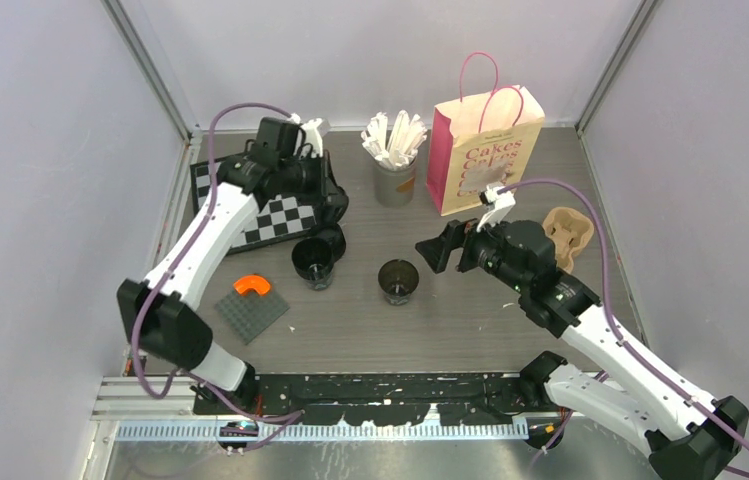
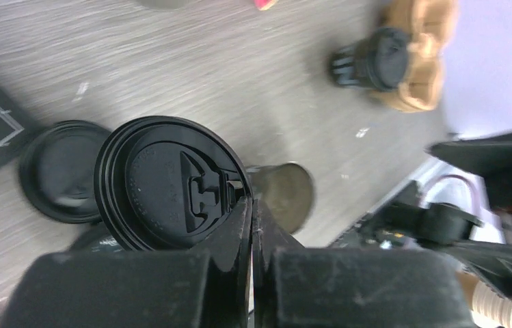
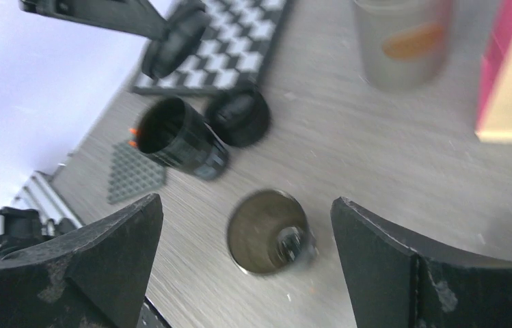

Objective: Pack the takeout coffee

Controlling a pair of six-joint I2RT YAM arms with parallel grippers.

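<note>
Two small black coffee cups stand open and lidless on the table: one in the middle and another to its left. My right gripper is open just right of the middle cup; in the right wrist view that cup sits below and between the spread fingers. My left gripper is shut on the rim of a round black lid, held above the table near the checkered board. A second lid lies flat on the table beside the left cup.
A pink paper bag stands at the back right, with a grey cup of white sticks to its left. A brown pulp carrier sits behind my right arm. A grey studded plate with an orange piece lies front left.
</note>
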